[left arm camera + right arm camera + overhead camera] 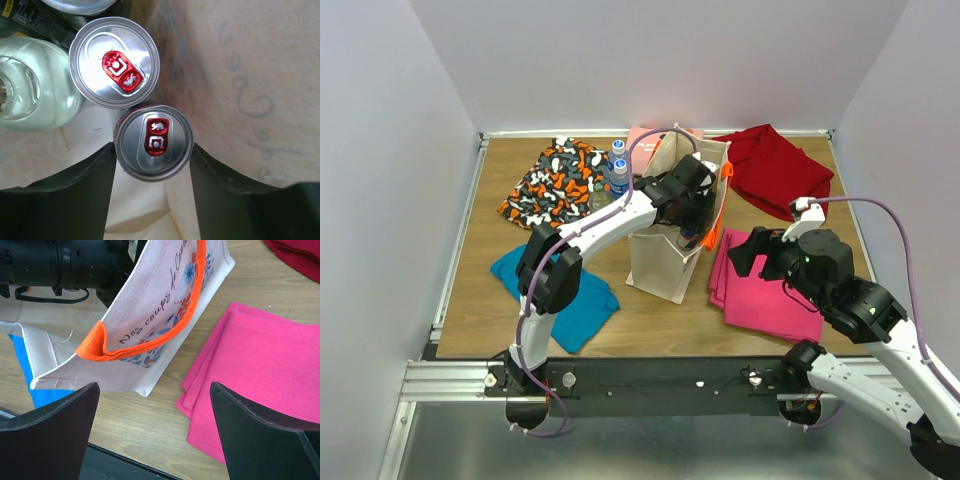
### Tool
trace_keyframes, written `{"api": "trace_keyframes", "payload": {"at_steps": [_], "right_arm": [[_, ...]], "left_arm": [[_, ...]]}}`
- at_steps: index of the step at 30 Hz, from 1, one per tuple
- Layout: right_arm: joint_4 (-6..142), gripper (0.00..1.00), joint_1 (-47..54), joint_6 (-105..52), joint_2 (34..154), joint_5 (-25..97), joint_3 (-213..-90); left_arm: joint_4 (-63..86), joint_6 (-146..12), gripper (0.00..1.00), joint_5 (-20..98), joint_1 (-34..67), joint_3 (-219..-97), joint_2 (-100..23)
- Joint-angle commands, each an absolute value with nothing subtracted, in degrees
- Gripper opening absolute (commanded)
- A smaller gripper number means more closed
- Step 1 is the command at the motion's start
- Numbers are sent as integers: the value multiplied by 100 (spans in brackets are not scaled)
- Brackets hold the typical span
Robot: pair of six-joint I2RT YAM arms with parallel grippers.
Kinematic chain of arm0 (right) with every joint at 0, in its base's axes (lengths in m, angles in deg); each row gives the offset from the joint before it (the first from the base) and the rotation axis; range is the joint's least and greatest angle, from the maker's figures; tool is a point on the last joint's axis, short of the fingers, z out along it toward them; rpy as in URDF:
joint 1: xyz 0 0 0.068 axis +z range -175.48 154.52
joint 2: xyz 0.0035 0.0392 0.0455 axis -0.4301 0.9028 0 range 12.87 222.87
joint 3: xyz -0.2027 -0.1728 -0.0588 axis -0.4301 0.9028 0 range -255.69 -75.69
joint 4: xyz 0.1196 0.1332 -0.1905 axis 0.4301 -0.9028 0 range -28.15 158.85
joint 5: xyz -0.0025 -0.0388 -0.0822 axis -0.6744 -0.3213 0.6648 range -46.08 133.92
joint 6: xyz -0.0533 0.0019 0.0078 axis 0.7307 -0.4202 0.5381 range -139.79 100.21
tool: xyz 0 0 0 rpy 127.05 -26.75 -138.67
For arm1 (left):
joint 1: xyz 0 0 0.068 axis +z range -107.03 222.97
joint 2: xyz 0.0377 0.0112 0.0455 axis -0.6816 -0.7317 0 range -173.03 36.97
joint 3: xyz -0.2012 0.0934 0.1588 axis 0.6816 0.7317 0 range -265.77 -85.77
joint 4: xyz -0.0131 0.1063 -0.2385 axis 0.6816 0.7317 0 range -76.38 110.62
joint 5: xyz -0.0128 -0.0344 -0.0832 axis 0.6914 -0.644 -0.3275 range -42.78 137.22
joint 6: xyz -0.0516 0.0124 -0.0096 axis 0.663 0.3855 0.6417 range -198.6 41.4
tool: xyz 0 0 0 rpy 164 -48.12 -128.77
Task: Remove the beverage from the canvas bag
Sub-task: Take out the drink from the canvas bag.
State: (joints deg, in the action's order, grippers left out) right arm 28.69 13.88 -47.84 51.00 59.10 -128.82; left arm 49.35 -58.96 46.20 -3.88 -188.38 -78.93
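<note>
**Top view.** The left arm [590, 225] arched from 7 o'clock to centre, with the left gripper [692, 215] dipped into the upright canvas bag [660, 270]. The right arm [865, 310] lay bent at 4 o'clock, with the right gripper [740, 255] over one pink cloth [770, 300]. Two bottles [617, 172] stood at the bag's 11 o'clock.

**Left wrist.** Two red-tabbed cans stood inside the bag. The nearer can [154, 141] was held between both fingers [75, 200] at middling width, and the second can [114, 62] stood at its 11 o'clock. One clear bottle [30, 85] stood at 9 o'clock.

**Right wrist.** The fingers were spread wide and held nothing; the bag stood at 11 o'clock.
</note>
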Motion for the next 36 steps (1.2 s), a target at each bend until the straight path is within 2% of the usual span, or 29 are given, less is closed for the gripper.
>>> {"api": "trace_keyframes", "payload": {"at_steps": [1,4,8,12,15,36], "right_arm": [[2912,100,1381,-4827,5040,6062,-12808],[2903,100,1381,-4827,5058,6053,-12808],[2903,100,1372,-4836,5067,6062,-12808],[2903,100,1381,-4836,5058,6071,-12808],[2903,100,1381,-4836,5058,6062,-12816],[2938,100,1381,-4844,5049,6053,-12773]], "left_arm": [[4843,-5918,54,4537,-440,-18843,-7922],[4869,-5944,52,4555,-449,-18808,-7914],[4922,-5970,38,4555,-458,-18790,-7922],[4948,-5971,14,4555,-467,-18790,-7913],[4957,-5979,0,4573,-475,-18790,-7896],[5273,-6102,0,5030,-563,-19071,-7562]]}}
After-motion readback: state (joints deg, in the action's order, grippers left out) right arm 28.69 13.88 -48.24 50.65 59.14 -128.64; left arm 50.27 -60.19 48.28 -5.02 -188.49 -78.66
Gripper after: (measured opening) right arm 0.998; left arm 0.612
